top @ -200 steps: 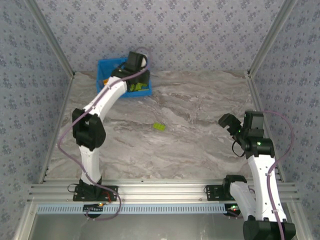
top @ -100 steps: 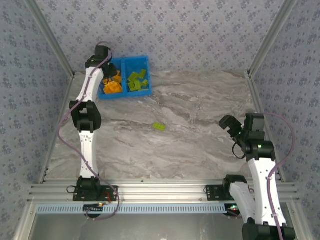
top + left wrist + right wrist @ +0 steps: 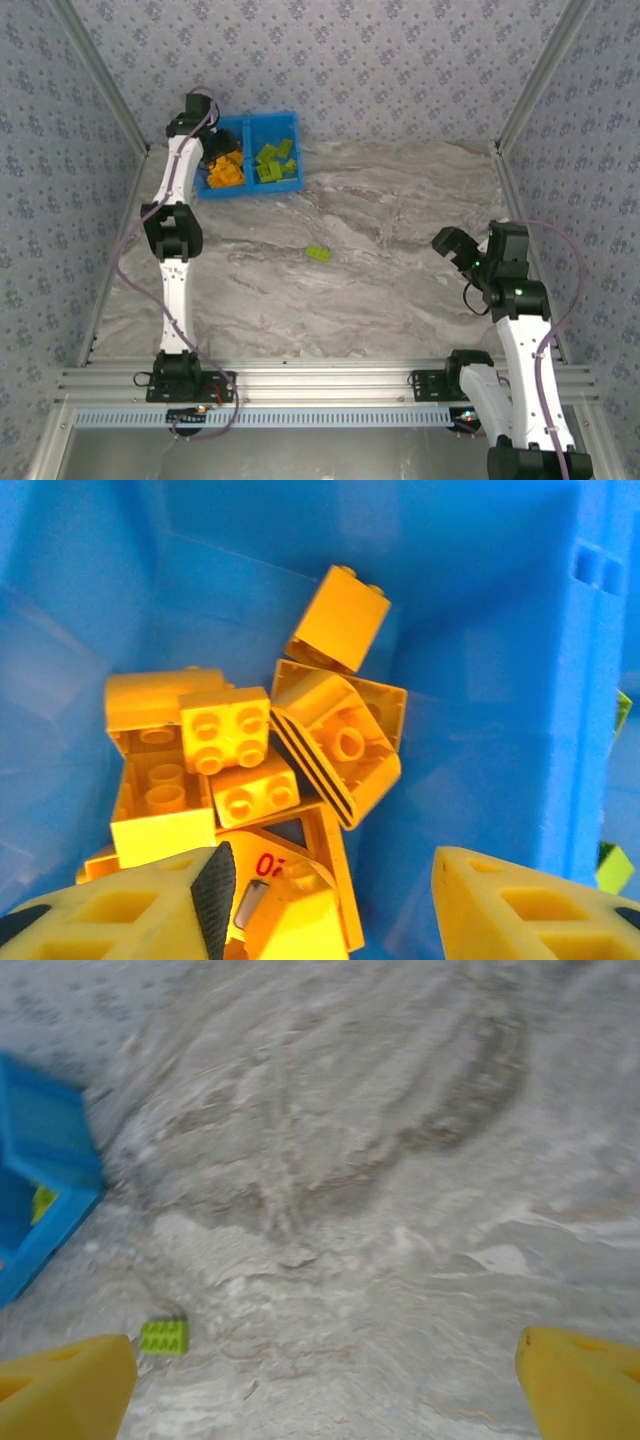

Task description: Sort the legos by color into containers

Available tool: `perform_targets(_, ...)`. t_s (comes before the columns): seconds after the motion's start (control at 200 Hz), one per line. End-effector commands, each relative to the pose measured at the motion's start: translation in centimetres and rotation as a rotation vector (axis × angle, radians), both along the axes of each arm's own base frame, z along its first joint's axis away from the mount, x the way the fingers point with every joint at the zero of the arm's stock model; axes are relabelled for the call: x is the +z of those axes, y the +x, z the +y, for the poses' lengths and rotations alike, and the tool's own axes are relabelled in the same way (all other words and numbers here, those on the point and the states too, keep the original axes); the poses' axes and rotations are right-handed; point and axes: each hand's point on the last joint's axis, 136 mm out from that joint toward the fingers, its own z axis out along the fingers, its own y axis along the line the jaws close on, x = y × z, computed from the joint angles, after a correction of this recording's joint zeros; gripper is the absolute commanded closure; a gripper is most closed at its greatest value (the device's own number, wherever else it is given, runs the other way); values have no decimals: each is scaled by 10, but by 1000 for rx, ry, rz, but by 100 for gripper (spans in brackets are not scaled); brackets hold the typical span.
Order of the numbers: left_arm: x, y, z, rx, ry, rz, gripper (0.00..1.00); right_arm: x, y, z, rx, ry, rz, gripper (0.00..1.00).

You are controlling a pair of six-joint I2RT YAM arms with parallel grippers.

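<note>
The blue bin (image 3: 292,120) stands at the table's far left, orange legos (image 3: 224,176) in its left compartment and lime green ones (image 3: 274,160) in its right. My left gripper (image 3: 218,148) hangs over the orange side. In the left wrist view its jaws (image 3: 330,910) stand apart above the orange pile (image 3: 240,750). An orange piece with red print (image 3: 285,900) lies below, next to the left pad (image 3: 216,890) and free of the right finger. One lime green lego (image 3: 318,253) lies alone mid-table, also in the right wrist view (image 3: 165,1336). My right gripper (image 3: 450,245) is open and empty.
A metal frame and patterned walls close in the marble table (image 3: 400,200) on the left, right and back. The blue bin's corner (image 3: 45,1200) shows at the left of the right wrist view, with bare table between it and my right fingers.
My left arm swung from across the bin's right side to its left compartment, and its jaws have opened. The right gripper shifted slightly left.
</note>
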Motion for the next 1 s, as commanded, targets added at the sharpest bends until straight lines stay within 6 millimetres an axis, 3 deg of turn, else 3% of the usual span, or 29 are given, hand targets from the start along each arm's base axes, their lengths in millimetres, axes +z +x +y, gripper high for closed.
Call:
perform_targets(0.0, 97, -18, -17, -66, -16, -152, 42, 25, 10, 40, 259, -77, -152, 0)
perform_targets(0.135, 155, -53, -30, -99, -39, -244, 39, 29, 15, 77, 432, -251, -190, 0)
perform_targets(0.28, 207, -117, -56, -192, -72, -390, 33, 19, 21, 136, 704, -409, -212, 0)
perform_targets(0.44, 221, -204, -89, -331, -36, -493, 21, -22, 24, 206, 1063, -555, -158, 0)
perform_targets(0.585, 197, -274, -117, -487, 49, -491, 1, -61, 42, 251, 1239, -587, -66, 0)
perform_targets(0.695, 165, -314, -125, -555, 70, -421, 1, -85, 66, 272, 1304, -630, -7, 0)
perform_targets(0.859, 121, -355, -118, -573, 65, -300, 1, -136, 86, 278, 1393, -753, 135, 0)
perform_targets(0.994, 103, -374, -108, -535, 39, -263, 1, -165, 96, 278, 1408, -804, 205, 3)
